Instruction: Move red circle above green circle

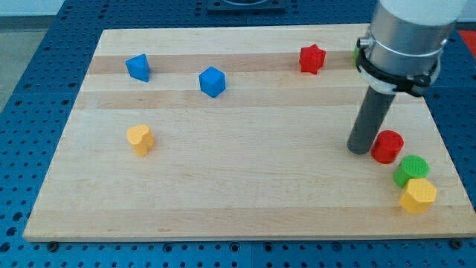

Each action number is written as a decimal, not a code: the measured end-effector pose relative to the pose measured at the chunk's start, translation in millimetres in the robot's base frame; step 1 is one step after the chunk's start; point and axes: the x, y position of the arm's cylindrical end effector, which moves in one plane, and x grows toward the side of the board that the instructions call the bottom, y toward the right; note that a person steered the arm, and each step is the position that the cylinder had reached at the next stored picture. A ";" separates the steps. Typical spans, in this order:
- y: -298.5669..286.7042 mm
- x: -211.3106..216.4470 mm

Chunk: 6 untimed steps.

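Our tip [360, 149], a bare rod with no claw, touches the red circle [387, 146] at nine o'clock; the green circle [411, 170] sits at its five o'clock.

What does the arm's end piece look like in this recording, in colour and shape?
The arm ends in a wide silver-grey cylinder ringed at its base by a black collar with a small clamp tab. Below it hangs a straight dark grey rod, round and plain, down to my tip. A bit of green shows at the collar's left edge. No cables or markings show.
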 end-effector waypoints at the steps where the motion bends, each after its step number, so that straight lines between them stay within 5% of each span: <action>1: 15.6 2.9; 4: 35.6 -53.7; 6: 44.5 -40.2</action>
